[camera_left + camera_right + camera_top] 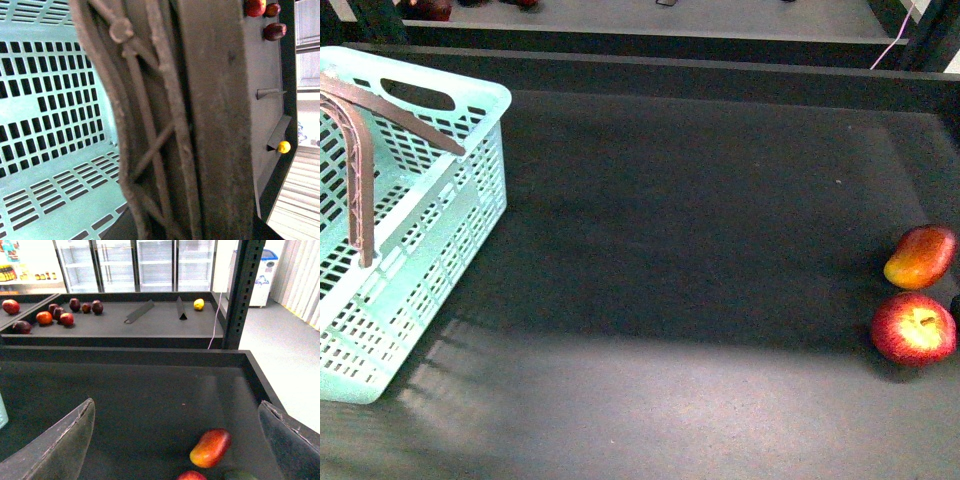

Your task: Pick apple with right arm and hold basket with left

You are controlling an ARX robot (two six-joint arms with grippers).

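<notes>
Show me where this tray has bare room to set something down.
The widest bare stretch of the dark tray lies between the basket and the two fruits. Crowded only at the right edge, where the apple and the mango-like fruit sit close together.

We saw a mango-like fruit, red shading to yellow, lying on the dark matte desk near its right edge. Beyond the far edge stood a second dark shelf. It carried scattered dark red fruits toward its left end, two slanted metal dividers and a small yellow fruit. A black perforated post rose by the desk's far right corner, with glass-door coolers behind.
</notes>
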